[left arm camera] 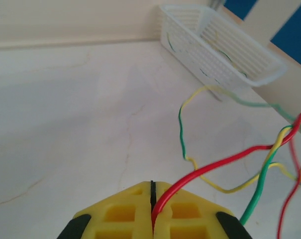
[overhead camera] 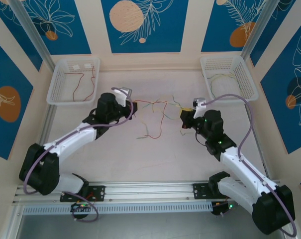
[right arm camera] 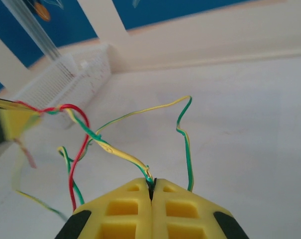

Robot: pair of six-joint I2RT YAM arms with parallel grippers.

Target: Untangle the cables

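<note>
Left of the tangle [overhead camera: 156,110], left hand [left arm camera: 152,186] pinches a red cable [left arm camera: 225,160]; right of it, right hand [right arm camera: 151,185] pinches a yellow-green cable [right arm camera: 125,157]. Looks early: tangle not yet pulled apart.

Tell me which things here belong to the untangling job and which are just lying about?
Part of the job: tangle of wires mid-table; red wire in the left jaws; yellow-green wire in the right jaws; probably the left basket and right basket, for freed wires.
Just there: the blue wall panels; the metal rail.
</note>
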